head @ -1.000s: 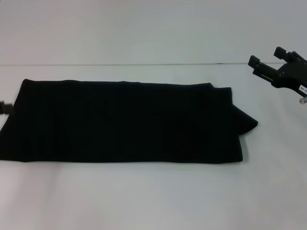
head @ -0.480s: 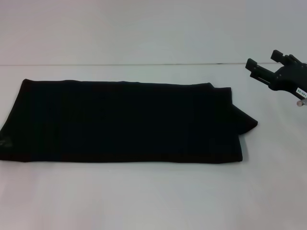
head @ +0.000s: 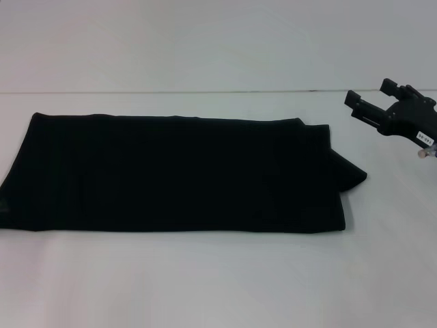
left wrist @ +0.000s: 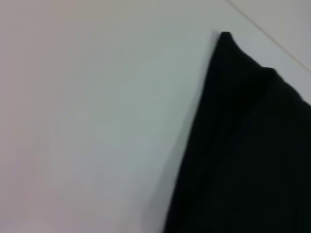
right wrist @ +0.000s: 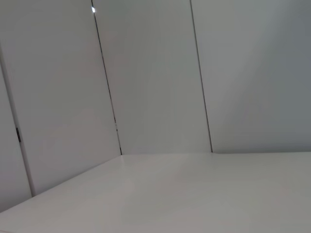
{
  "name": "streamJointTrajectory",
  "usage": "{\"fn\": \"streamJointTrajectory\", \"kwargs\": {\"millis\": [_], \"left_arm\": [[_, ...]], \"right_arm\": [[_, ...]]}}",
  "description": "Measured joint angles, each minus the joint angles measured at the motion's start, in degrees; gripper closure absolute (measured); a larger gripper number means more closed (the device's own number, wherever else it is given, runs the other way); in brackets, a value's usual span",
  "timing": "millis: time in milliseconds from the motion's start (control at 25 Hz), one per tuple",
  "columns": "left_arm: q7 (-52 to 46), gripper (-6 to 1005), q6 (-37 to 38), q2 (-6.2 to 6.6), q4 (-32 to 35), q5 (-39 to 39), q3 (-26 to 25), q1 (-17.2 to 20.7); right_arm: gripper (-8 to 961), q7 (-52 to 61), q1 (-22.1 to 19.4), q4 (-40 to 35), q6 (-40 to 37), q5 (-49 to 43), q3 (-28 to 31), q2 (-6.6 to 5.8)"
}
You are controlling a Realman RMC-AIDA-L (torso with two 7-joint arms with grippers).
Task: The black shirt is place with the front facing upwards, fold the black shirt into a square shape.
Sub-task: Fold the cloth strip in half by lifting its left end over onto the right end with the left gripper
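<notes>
1. Lying flat on the plain white table [head: 218,287], the large black cloth shirt [head: 177,174] is already a long folded band, so you are facing the crosswise folds next.
2. Its left end is showing in the left wrist view [left wrist: 248,145]; the left gripper is out of sight.
3. The black jointed right gripper [head: 374,104] is hovering beyond the shirt's right end, fingers spread, gripping nothing.

right gripper [head: 369,101]: raised at right edge of head view, fingers spread apart, pointing left and away
right wrist: tilted upward
left gripper: out of sight in every view
</notes>
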Motion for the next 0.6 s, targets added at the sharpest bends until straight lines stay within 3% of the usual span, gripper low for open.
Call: {"fn": "streamJointTrajectory", "kwargs": {"millis": [600], "left_arm": [[-0.1,186,-5.7,-0.13,-2.4,2.3,0.8,-1.8]], "right_arm": [[26,-0.1,-0.2,1.2,0.0,0.0,-0.2,0.00]]}}
